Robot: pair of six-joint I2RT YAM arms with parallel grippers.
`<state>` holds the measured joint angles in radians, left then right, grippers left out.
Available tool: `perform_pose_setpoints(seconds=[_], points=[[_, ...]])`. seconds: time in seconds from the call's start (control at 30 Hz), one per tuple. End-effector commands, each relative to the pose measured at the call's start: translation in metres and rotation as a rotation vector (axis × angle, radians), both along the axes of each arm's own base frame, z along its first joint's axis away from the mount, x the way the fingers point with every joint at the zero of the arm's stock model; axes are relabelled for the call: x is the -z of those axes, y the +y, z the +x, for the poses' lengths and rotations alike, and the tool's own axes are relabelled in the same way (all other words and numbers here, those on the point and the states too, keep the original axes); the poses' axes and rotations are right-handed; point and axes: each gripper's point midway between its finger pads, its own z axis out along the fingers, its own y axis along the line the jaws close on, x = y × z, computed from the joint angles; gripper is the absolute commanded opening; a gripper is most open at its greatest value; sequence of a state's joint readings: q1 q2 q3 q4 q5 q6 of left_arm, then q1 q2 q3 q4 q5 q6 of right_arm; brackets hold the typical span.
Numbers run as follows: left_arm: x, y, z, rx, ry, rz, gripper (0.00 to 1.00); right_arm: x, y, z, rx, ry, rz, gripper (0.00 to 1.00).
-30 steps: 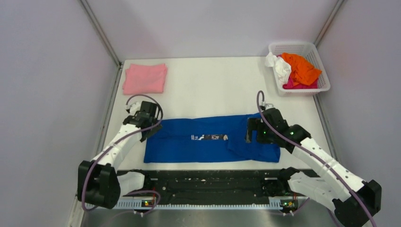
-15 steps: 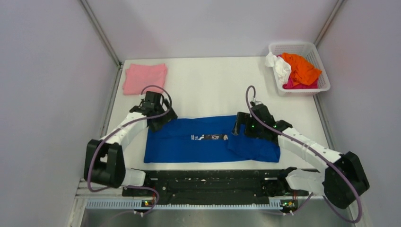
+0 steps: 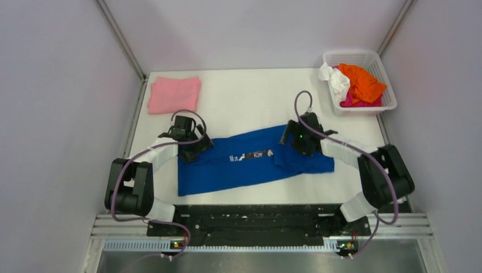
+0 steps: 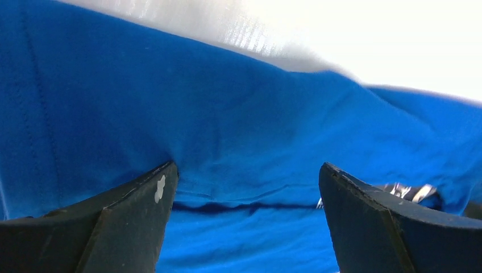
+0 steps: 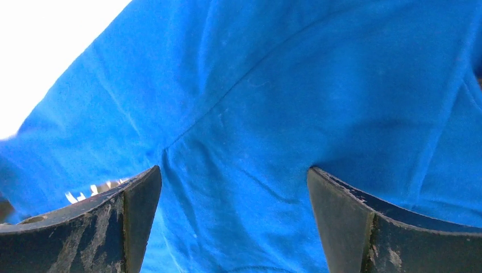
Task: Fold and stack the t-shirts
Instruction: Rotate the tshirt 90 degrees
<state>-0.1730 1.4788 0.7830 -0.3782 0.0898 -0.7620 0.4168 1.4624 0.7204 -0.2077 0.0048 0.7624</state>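
The royal blue t-shirt [image 3: 250,162] lies folded into a long band across the middle of the table, a strip of its white-lettered print showing. My left gripper [image 3: 189,149] is open, pressed down on the shirt's left end; blue cloth [image 4: 244,142] fills the space between its spread jaws. My right gripper [image 3: 296,142] is open on the shirt's right end, over a seam in the cloth [image 5: 239,114]. A folded pink t-shirt [image 3: 174,94] lies at the back left. Orange [image 3: 361,82], white [image 3: 336,78] and magenta [image 3: 355,102] shirts sit in the basket.
A white plastic mesh basket [image 3: 372,58] stands at the back right corner. Grey walls close in the table on the left, back and right. A black rail [image 3: 256,219] runs along the near edge.
Both grippers have moved away from the near edge and the blue shirt has shifted with them; its right end now lies further back, so the band is skewed.
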Motion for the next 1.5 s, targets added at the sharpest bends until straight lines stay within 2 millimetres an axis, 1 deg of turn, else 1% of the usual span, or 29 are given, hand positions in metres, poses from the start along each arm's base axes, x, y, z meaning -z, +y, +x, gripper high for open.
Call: perform_pose_setpoints(seconds=[0.0, 0.07, 0.1, 0.17, 0.23, 0.27, 0.3, 0.4, 0.47, 0.53, 0.6, 0.7, 0.73, 0.77, 0.83, 0.9, 0.97, 1.03, 1.07, 1.1, 1.13, 1.17, 1.2, 1.23, 1.27, 1.3, 1.37, 1.4, 1.47], points=[[0.025, -0.01, -0.046, 0.003, 0.12, -0.051, 0.99, 0.028, -0.005, 0.06, 0.035, -0.005, -0.055, 0.99], [0.02, -0.018, -0.057, 0.01, 0.105, -0.065, 0.99, 0.031, 0.002, 0.096, 0.008, -0.026, -0.073, 0.99], [0.019, -0.024, -0.065, 0.019, 0.099, -0.071, 0.99, 0.043, 0.007, 0.11, -0.022, -0.005, -0.085, 0.99], [0.013, -0.035, -0.073, 0.023, 0.073, -0.094, 0.99, 0.047, 0.021, 0.143, -0.087, -0.017, -0.099, 0.99], [0.01, -0.049, -0.078, 0.035, 0.041, -0.138, 0.99, 0.048, 0.036, 0.176, -0.156, -0.036, -0.101, 0.99], [0.009, -0.057, -0.079, 0.039, 0.028, -0.168, 0.99, 0.05, 0.042, 0.188, -0.182, -0.039, -0.106, 0.99], [0.011, -0.064, -0.082, 0.044, 0.023, -0.196, 0.99, 0.042, 0.051, 0.209, -0.215, -0.075, -0.098, 0.99], [0.011, -0.092, -0.083, 0.07, 0.0, -0.268, 0.99, 0.045, 0.076, 0.238, -0.319, -0.087, -0.054, 0.99], [0.011, -0.11, -0.085, 0.107, -0.012, -0.272, 0.99, 0.046, 0.097, 0.252, -0.385, -0.099, 0.013, 0.99], [0.012, -0.129, -0.086, 0.156, -0.02, -0.262, 0.99, 0.046, 0.113, 0.267, -0.414, -0.114, 0.058, 0.99], [0.013, -0.148, -0.087, 0.2, -0.023, -0.262, 0.99, 0.041, 0.128, 0.283, -0.432, -0.155, 0.107, 0.99], [0.014, -0.177, -0.092, 0.273, -0.01, -0.263, 0.99, 0.032, 0.146, 0.3, -0.455, -0.239, 0.138, 0.99], [0.009, -0.189, -0.092, 0.302, -0.024, -0.267, 0.99, 0.025, 0.15, 0.304, -0.469, -0.274, 0.134, 0.99], [0.008, -0.196, -0.092, 0.319, -0.028, -0.261, 0.99, 0.015, 0.152, 0.308, -0.48, -0.306, 0.128, 0.99], [0.003, -0.207, -0.092, 0.352, -0.041, -0.254, 0.99, -0.014, 0.154, 0.312, -0.506, -0.374, 0.104, 0.99], [-0.007, -0.214, -0.09, 0.378, -0.07, -0.247, 0.99, -0.054, 0.153, 0.317, -0.526, -0.462, 0.061, 0.99], [-0.02, -0.216, -0.088, 0.407, -0.107, -0.225, 0.99, -0.101, 0.149, 0.322, -0.522, -0.555, 0.012, 0.99], [-0.034, -0.214, -0.086, 0.422, -0.147, -0.196, 0.99, -0.149, 0.142, 0.321, -0.508, -0.634, -0.025, 0.99], [-0.042, -0.213, -0.087, 0.437, -0.161, -0.191, 0.99, -0.17, 0.136, 0.319, -0.494, -0.662, -0.048, 0.99], [-0.047, -0.206, -0.085, 0.432, -0.183, -0.16, 0.99, -0.186, 0.129, 0.315, -0.477, -0.68, -0.072, 0.99], [-0.052, -0.199, -0.086, 0.437, -0.194, -0.139, 0.99, -0.202, 0.122, 0.309, -0.463, -0.694, -0.091, 0.99], [-0.056, -0.191, -0.087, 0.432, -0.207, -0.112, 0.99, -0.225, 0.113, 0.298, -0.436, -0.709, -0.104, 0.99], [-0.06, -0.183, -0.09, 0.436, -0.213, -0.095, 0.99, -0.219, 0.106, 0.29, -0.424, -0.684, -0.117, 0.99], [-0.062, -0.175, -0.094, 0.44, -0.221, -0.076, 0.99, -0.22, 0.098, 0.278, -0.407, -0.666, -0.129, 0.99], [-0.063, -0.166, -0.098, 0.446, -0.226, -0.059, 0.99, -0.232, 0.087, 0.26, -0.377, -0.667, -0.138, 0.99], [-0.062, -0.156, -0.101, 0.444, -0.232, -0.033, 0.99, -0.231, 0.078, 0.243, -0.351, -0.649, -0.144, 0.99], [-0.055, -0.138, -0.108, 0.43, -0.217, 0.008, 0.99, -0.205, 0.059, 0.202, -0.304, -0.561, -0.149, 0.99], [-0.052, -0.131, -0.111, 0.426, -0.21, 0.021, 0.99, -0.196, 0.052, 0.18, -0.277, -0.527, -0.137, 0.99], [-0.044, -0.12, -0.118, 0.427, -0.191, 0.035, 0.99, -0.171, 0.044, 0.134, -0.241, -0.461, -0.117, 0.99]])
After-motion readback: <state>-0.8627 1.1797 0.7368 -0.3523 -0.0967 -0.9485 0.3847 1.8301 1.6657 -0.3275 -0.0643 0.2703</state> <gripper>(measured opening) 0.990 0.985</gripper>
